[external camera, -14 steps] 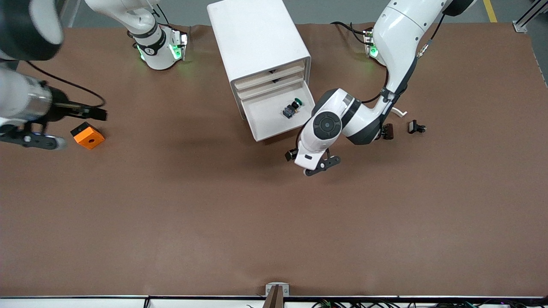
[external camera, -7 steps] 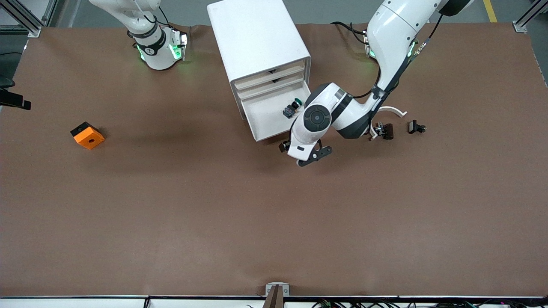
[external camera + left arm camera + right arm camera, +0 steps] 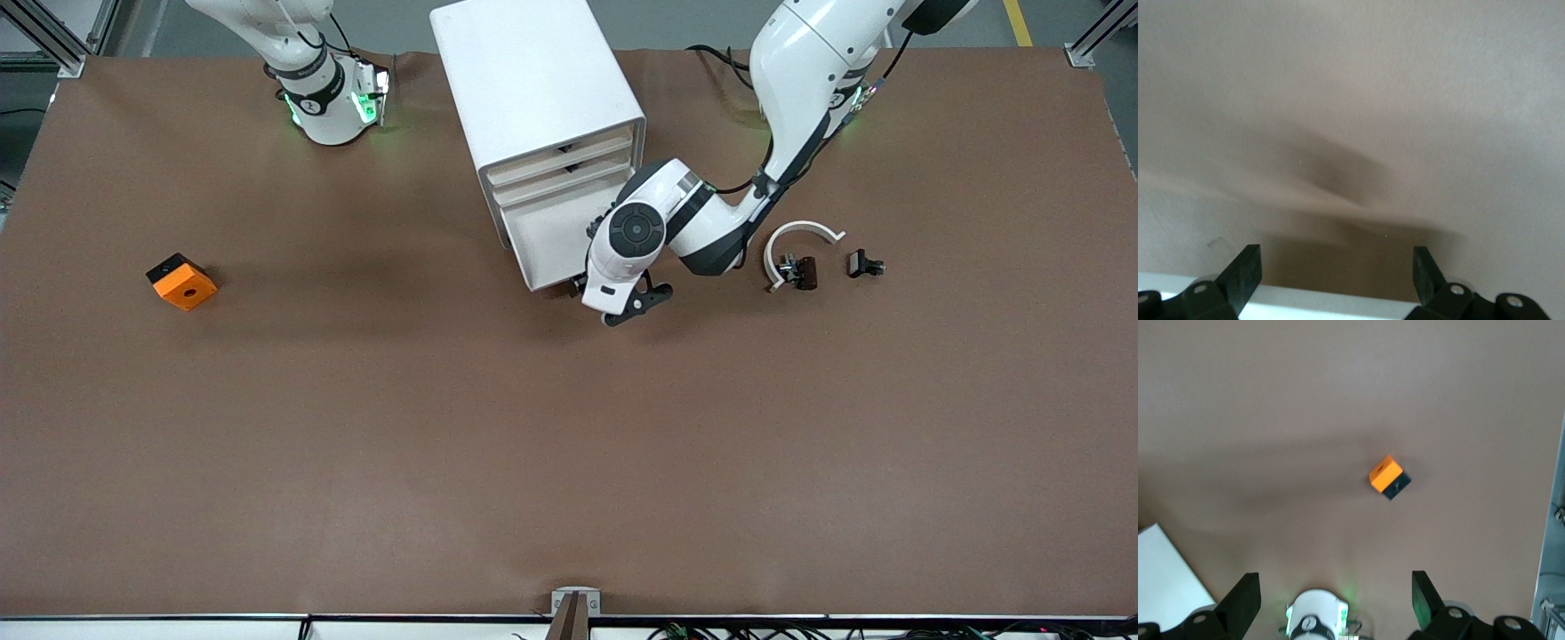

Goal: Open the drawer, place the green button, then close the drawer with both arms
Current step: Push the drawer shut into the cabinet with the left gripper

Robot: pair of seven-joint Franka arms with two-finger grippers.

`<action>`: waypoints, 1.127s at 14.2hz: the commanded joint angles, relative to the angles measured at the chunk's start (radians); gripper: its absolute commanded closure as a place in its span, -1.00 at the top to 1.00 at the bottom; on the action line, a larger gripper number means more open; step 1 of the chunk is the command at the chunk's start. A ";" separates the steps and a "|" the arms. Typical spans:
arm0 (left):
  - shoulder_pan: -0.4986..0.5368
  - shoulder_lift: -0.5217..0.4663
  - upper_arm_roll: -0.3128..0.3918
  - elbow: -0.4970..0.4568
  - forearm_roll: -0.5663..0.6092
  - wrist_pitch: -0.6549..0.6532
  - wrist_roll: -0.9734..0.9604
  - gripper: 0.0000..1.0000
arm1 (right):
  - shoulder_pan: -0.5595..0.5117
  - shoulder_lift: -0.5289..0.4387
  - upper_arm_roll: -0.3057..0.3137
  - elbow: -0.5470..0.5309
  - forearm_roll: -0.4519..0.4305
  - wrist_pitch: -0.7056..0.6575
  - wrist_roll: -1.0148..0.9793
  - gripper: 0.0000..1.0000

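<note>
The white cabinet (image 3: 533,84) stands at the robots' edge of the table. Its lowest drawer (image 3: 544,249) is pulled out. The button is hidden under the left arm's wrist (image 3: 636,229), which hangs over the tray. My left gripper (image 3: 578,286) is low at the drawer's front edge. In the left wrist view the left gripper (image 3: 1337,257) is open and empty, with the drawer's white front (image 3: 1305,300) between the fingers. My right gripper (image 3: 1336,583) is open and empty, high over the table above its own base (image 3: 1315,620). It is out of the front view.
An orange block (image 3: 182,282) lies toward the right arm's end; it also shows in the right wrist view (image 3: 1389,477). Two small black-and-brown pieces (image 3: 796,267) (image 3: 864,264) with a white arc lie toward the left arm's end. The cabinet's corner (image 3: 1165,573) shows in the right wrist view.
The left arm has swung toward the drawer's front, and its wrist now covers the button. The right arm's hand has left the front view.
</note>
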 commanded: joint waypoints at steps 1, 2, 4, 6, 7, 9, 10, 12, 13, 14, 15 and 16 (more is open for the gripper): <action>0.003 0.016 -0.031 -0.010 0.010 0.013 -0.055 1.00 | -0.049 -0.002 0.018 0.013 0.085 -0.047 -0.014 1.00; 0.003 0.019 -0.037 -0.010 0.009 0.013 -0.070 1.00 | -0.051 -0.024 0.020 0.011 0.095 -0.047 -0.015 1.00; 0.003 0.023 -0.052 -0.010 -0.023 0.012 -0.089 1.00 | -0.046 -0.079 0.024 -0.054 0.086 0.007 -0.029 1.00; 0.003 0.025 -0.054 -0.009 -0.063 0.010 -0.090 1.00 | -0.045 -0.131 0.028 -0.134 0.058 0.054 -0.136 1.00; 0.003 0.025 -0.056 -0.009 -0.081 0.010 -0.092 1.00 | -0.043 -0.149 0.028 -0.160 0.050 0.068 -0.150 1.00; 0.000 0.026 -0.059 -0.006 -0.132 0.009 -0.116 1.00 | -0.037 -0.166 0.034 -0.171 0.038 0.061 -0.150 1.00; 0.002 0.032 -0.074 -0.004 -0.155 0.007 -0.126 1.00 | -0.023 -0.183 0.047 -0.190 0.023 0.065 -0.140 1.00; 0.002 0.043 -0.083 -0.004 -0.192 0.007 -0.145 1.00 | -0.005 -0.218 0.055 -0.222 0.009 0.070 -0.135 1.00; 0.002 0.045 -0.094 -0.004 -0.207 0.007 -0.150 1.00 | 0.012 -0.238 0.054 -0.243 0.009 0.075 -0.125 1.00; 0.000 0.046 -0.099 -0.006 -0.218 0.007 -0.155 1.00 | 0.033 -0.251 0.054 -0.256 0.006 0.078 -0.096 1.00; -0.001 0.051 -0.100 -0.007 -0.226 0.007 -0.156 1.00 | 0.047 -0.257 0.054 -0.259 0.006 0.076 -0.053 1.00; -0.006 0.059 -0.103 -0.007 -0.232 0.007 -0.156 1.00 | 0.069 -0.258 0.049 -0.259 0.006 0.073 -0.033 1.00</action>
